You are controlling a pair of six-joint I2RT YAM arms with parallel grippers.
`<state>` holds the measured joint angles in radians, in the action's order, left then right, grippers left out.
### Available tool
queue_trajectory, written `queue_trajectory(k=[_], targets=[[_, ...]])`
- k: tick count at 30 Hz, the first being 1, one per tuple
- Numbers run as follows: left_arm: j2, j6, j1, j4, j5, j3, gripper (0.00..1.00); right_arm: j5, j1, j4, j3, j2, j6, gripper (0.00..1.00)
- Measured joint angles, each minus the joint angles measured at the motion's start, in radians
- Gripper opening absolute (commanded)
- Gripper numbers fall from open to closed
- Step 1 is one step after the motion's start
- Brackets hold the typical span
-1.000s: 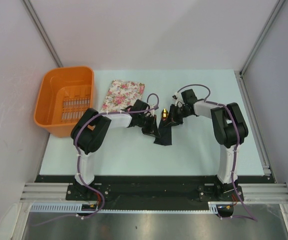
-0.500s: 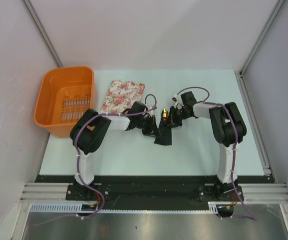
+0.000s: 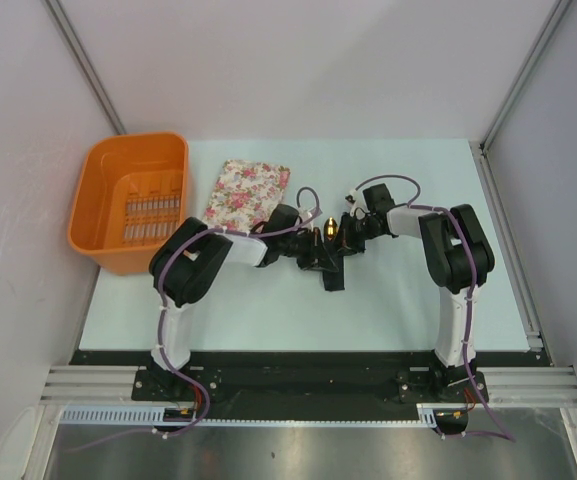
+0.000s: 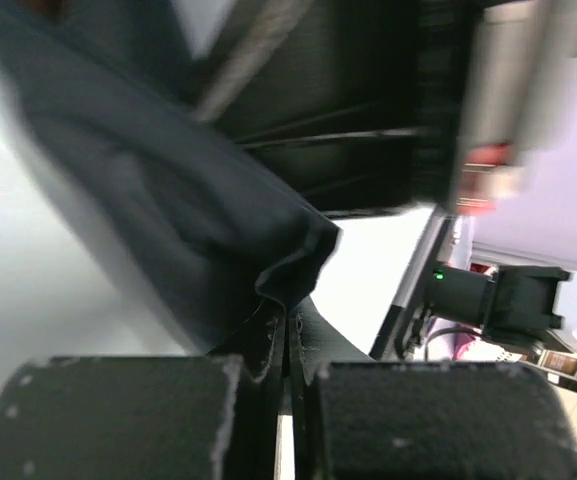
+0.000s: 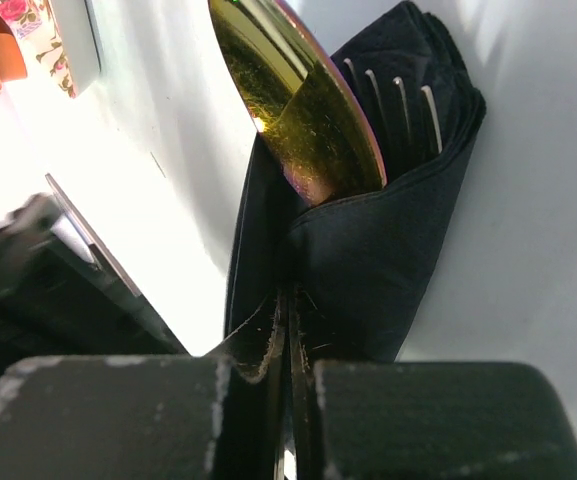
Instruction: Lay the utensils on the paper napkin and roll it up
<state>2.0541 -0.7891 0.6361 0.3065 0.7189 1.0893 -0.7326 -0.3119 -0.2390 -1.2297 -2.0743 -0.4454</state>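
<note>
The black paper napkin (image 3: pixel 330 268) lies folded around the utensils in the table's middle. A gold spoon head (image 5: pixel 293 100) and silver fork tines (image 5: pixel 398 105) stick out of its far end; the gold tip also shows from above (image 3: pixel 328 229). My left gripper (image 3: pixel 314 262) is shut on a fold of the napkin (image 4: pixel 198 230). My right gripper (image 3: pixel 348 238) is shut on the napkin's edge (image 5: pixel 368 260) below the spoon head. The handles are hidden inside the napkin.
An orange basket (image 3: pixel 98 215) stands at the left. A pink-and-white floral cloth (image 3: pixel 246 190) lies beside it, just behind my left arm. The table's right edge has a metal rail (image 3: pixel 508 240).
My left gripper has moved right, carrying its side of the napkin over toward the right gripper. The napkin looks narrower now. The right gripper has barely moved.
</note>
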Motion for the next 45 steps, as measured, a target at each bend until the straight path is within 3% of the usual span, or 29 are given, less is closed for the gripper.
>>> queue_trajectory(k=[15, 25, 45], targets=[[0.053, 0.016, -0.002, -0.055, -0.006, 0.032, 0.00, 0.013, 0.002, -0.028, 0.000, 0.018, -0.005, 0.10], [0.053, 0.032, -0.002, -0.056, -0.004, 0.033, 0.00, 0.018, 0.045, -0.097, -0.008, 0.042, 0.017, 0.10], [0.044, 0.062, 0.005, -0.087, -0.008, 0.050, 0.00, 0.026, 0.028, -0.049, 0.022, 0.035, 0.009, 0.01]])
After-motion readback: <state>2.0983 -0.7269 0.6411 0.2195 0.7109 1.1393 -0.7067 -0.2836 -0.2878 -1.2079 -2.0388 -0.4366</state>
